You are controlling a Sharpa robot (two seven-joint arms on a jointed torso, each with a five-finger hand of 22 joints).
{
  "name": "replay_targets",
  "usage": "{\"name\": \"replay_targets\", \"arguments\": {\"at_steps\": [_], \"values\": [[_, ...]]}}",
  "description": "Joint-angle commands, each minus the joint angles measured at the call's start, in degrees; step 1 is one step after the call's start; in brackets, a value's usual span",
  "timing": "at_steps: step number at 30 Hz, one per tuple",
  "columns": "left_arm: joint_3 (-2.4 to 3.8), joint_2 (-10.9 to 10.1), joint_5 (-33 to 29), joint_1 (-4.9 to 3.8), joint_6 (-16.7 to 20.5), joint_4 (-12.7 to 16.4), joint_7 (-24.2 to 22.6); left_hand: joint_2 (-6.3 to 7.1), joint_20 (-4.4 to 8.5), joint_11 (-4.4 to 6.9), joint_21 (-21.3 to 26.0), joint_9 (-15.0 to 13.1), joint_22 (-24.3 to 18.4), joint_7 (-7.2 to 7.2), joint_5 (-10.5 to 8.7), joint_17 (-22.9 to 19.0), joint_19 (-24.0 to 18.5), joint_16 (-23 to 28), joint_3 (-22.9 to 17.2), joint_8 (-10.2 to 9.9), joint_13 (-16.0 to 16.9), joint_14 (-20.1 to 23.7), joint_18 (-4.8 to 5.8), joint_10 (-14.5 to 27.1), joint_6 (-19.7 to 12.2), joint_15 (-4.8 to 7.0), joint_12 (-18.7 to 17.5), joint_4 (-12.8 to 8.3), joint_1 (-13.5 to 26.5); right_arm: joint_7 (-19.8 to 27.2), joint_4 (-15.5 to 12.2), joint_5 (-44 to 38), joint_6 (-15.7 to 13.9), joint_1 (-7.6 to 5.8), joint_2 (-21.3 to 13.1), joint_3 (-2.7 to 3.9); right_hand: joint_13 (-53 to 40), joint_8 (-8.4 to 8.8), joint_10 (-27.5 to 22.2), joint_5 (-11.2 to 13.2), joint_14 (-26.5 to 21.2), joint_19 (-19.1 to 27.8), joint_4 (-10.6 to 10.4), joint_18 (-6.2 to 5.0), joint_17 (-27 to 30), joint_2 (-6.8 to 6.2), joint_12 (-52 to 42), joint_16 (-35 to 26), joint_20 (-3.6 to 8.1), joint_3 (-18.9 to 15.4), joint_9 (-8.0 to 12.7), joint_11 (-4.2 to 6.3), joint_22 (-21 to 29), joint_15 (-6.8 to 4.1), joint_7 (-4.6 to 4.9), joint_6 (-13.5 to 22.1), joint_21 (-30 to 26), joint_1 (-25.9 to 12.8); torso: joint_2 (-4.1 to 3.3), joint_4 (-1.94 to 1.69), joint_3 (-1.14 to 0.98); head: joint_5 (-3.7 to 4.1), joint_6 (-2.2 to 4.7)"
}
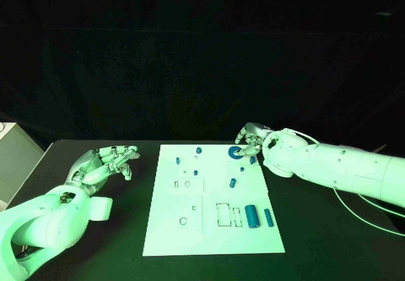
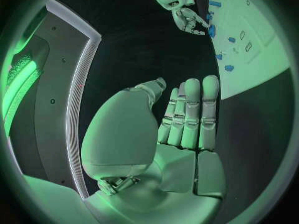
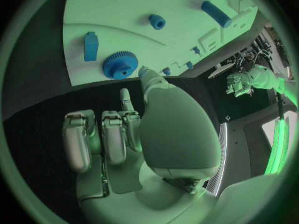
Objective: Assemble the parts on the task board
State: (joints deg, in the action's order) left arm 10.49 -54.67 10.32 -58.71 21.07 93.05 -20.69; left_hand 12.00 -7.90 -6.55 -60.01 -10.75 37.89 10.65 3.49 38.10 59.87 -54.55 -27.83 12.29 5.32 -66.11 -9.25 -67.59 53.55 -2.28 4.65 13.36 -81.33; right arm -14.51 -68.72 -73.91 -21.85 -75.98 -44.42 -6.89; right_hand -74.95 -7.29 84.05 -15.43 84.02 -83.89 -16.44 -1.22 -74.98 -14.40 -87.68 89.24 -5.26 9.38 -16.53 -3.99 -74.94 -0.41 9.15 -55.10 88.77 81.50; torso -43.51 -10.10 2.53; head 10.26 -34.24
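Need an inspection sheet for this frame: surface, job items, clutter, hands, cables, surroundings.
Surface: black table, bare beside the board.
Job's things: white rectangular task board mid-table; blue toothed gear at its far right corner; large blue cylinder and thin blue rod lying near its right edge; small blue pieces around the far half.
Clutter: nothing seen.
Hands: left hand off the board to its left, palm sideways, holding nothing; right hand at the gear, fingertip close to it, contact unclear.
Cables: pale cable looping under the right arm.
Surroundings: pale box at the table's left; dark backdrop.
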Motion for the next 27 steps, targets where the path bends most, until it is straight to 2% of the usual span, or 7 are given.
{"name": "replay_targets", "arguments": {"at_steps": [1,6,13,25,27], "values": [[0.05,0.14,0.51,0.02,-1.10,0.05,-0.21,0.07,0.05,0.01,-0.37,-0.07,0.05,-0.18,-0.20,-0.08,-0.41,-0.26,-0.16,0.21,0.08,0.37,-0.60,-0.33,-0.41,-0.05,0.25,-0.10,0.28,-1.93,0.56,0.16,3.13,0.07,0.41,0.02,-15.05,-0.38,5.95,-0.49,5.98,-6.11,-0.08,1.22,-15.02,0.94,-2.32,0.76,-0.73,-1.44,-0.07,-0.56,-15.06,0.68,0.13,0.82,1.23,-0.22,-0.10,-0.15,-0.02,0.10,-0.09],[0.05,0.15,0.53,0.03,-1.12,0.04,-0.20,0.08,0.05,0.03,-0.42,-0.07,0.09,-0.19,-0.20,-0.08,-0.43,-0.29,-0.15,0.21,0.10,0.37,-0.60,-0.34,-0.41,-0.04,0.29,-0.11,0.30,-2.22,1.54,0.08,3.68,0.19,1.22,0.01,-15.05,-0.38,5.95,-0.53,5.98,-6.11,-0.08,1.22,-15.02,0.97,-2.32,0.76,-0.75,-1.53,-0.06,-0.59,-15.06,0.70,0.15,0.89,1.23,-0.21,-0.07,0.00,-0.05,0.04,-0.29],[0.05,0.17,0.54,0.03,-1.14,0.04,-0.19,0.10,0.06,0.03,-0.49,-0.09,0.16,-0.21,-0.20,-0.08,-0.44,-0.32,-0.15,0.23,0.11,0.38,-0.59,-0.29,-0.42,-0.03,0.30,-0.13,0.32,-3.63,2.80,-1.03,3.30,0.36,1.84,0.01,-15.05,-0.40,5.95,-0.68,5.98,-6.11,-0.04,1.22,-15.02,1.42,-2.32,0.76,-0.84,-1.51,-0.04,-0.67,-15.06,0.79,0.23,1.08,1.23,0.07,-0.02,-0.11,-0.08,0.23,-0.43],[0.05,0.16,0.55,0.03,-1.12,0.03,-0.15,0.11,0.06,0.02,-0.50,-0.09,0.15,-0.22,-0.20,-0.08,-0.47,-0.33,-0.14,0.23,0.11,0.38,-0.60,-0.22,-0.42,-0.03,0.28,-0.14,0.33,-3.99,3.94,-0.89,4.30,0.42,2.26,0.01,-15.05,-0.52,5.95,-0.86,5.98,-6.11,-0.01,1.22,-15.02,1.79,-2.32,0.76,-0.92,-1.37,-0.06,-0.71,-15.06,0.85,0.27,1.05,1.23,0.35,-0.05,0.04,-0.15,-0.11,-0.57],[0.05,0.16,0.55,0.03,-1.13,0.04,-0.13,0.11,0.06,0.02,-0.50,-0.09,0.15,-0.22,-0.20,-0.08,-0.47,-0.33,-0.14,0.23,0.11,0.38,-0.60,-0.22,-0.42,-0.03,0.28,-0.14,0.33,-3.96,4.10,-0.51,4.61,0.44,2.30,0.01,-15.05,-0.68,5.95,-2.04,5.98,-6.11,-0.05,1.22,-15.02,2.20,-2.32,0.76,-0.99,-1.09,-0.08,-0.76,-15.06,0.93,0.30,1.05,1.23,0.56,-0.06,0.04,-0.13,-0.27,-0.54]]}}
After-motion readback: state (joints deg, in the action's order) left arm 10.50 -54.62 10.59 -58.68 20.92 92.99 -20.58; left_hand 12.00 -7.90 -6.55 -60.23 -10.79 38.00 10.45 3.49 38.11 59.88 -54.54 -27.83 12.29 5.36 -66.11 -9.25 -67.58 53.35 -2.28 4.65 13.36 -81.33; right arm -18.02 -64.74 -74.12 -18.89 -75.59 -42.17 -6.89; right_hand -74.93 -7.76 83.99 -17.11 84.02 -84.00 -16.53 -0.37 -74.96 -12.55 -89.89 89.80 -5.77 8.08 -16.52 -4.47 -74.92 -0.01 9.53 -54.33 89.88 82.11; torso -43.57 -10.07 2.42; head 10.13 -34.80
